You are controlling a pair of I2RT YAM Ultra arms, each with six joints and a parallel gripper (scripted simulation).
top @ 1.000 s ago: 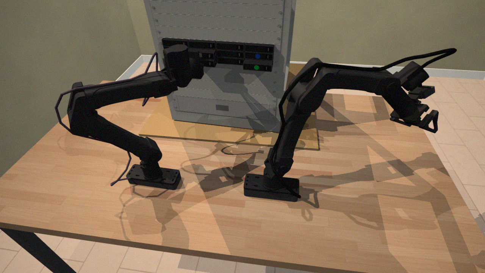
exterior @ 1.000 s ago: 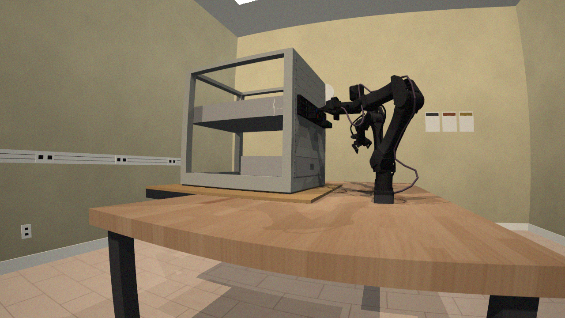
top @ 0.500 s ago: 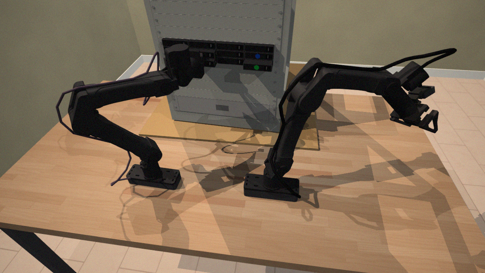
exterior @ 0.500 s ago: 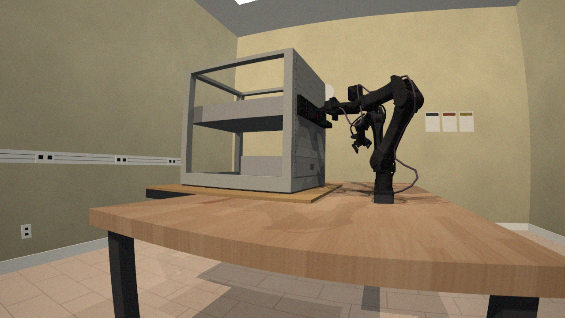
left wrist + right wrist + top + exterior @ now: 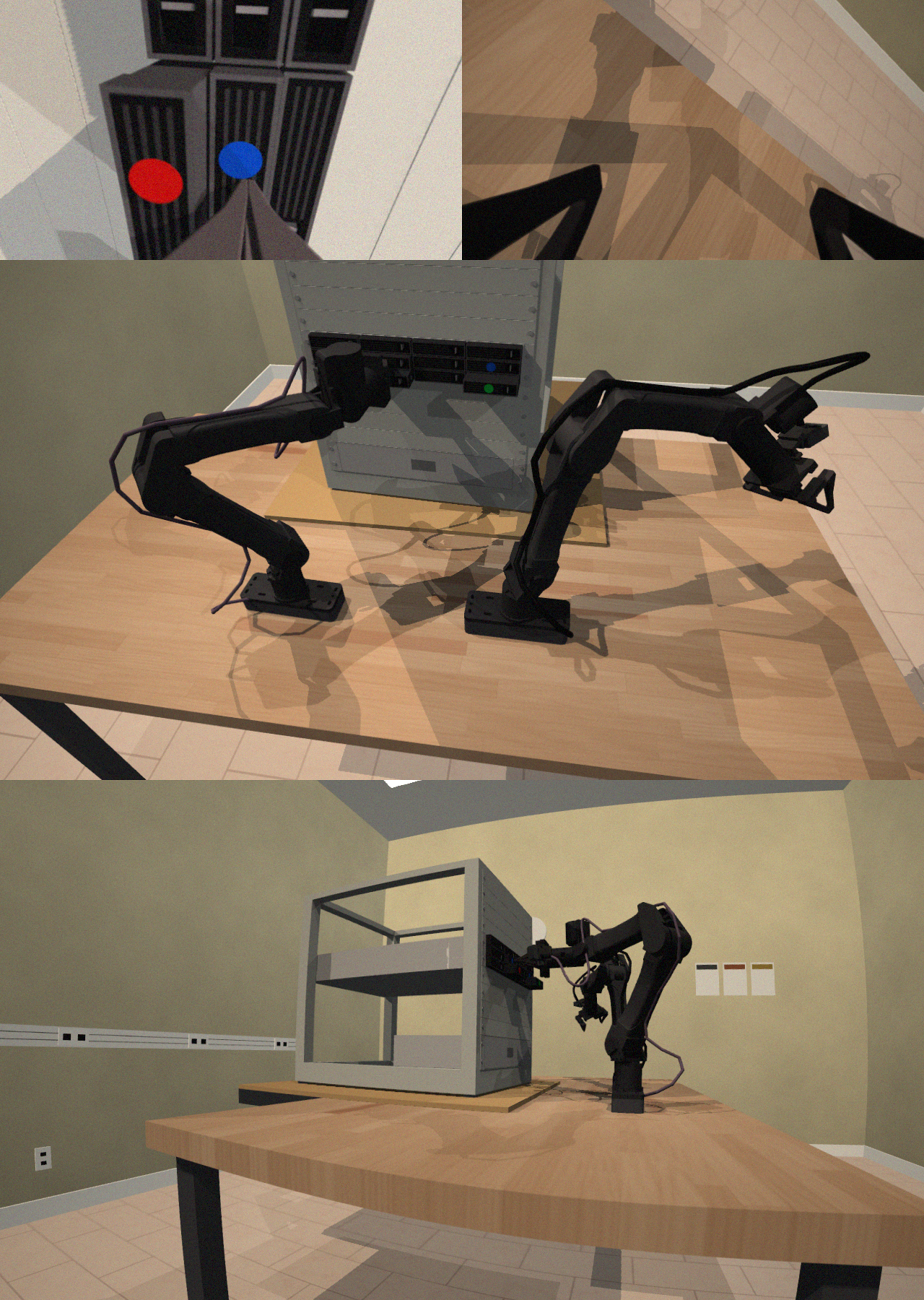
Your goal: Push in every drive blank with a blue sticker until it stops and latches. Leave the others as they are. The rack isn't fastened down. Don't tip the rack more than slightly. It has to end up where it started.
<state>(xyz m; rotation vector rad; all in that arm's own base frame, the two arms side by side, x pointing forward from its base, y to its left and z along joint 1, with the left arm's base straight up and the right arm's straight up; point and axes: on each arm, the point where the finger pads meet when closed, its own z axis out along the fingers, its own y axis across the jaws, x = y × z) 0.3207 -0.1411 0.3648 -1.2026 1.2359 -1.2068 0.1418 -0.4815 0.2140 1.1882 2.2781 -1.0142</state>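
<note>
The grey rack (image 5: 413, 305) (image 5: 388, 1076) stands upright on a wooden board. My left gripper (image 5: 245, 190) (image 5: 522, 960) is shut and empty, its tips at the lower edge of the blue sticker on one drive blank (image 5: 240, 108). That blank looks about level with the plain blank on its right in the left wrist view; whether it is latched I cannot tell. The red-stickered blank (image 5: 155, 126) beside it sticks out. Another blue-stickered blank (image 5: 474, 365) looks flush in the right column; the green-stickered blank (image 5: 474, 386) below it sticks out. My right gripper (image 5: 705, 187) (image 5: 828, 465) is open and empty, away from the rack.
The board (image 5: 310, 508) (image 5: 510, 1103) lies under the rack on the wooden table (image 5: 400, 674) (image 5: 581, 1168). My left arm hides part of the left drive columns in the top view. My right gripper is near the table's right edge. A cable hangs from each arm.
</note>
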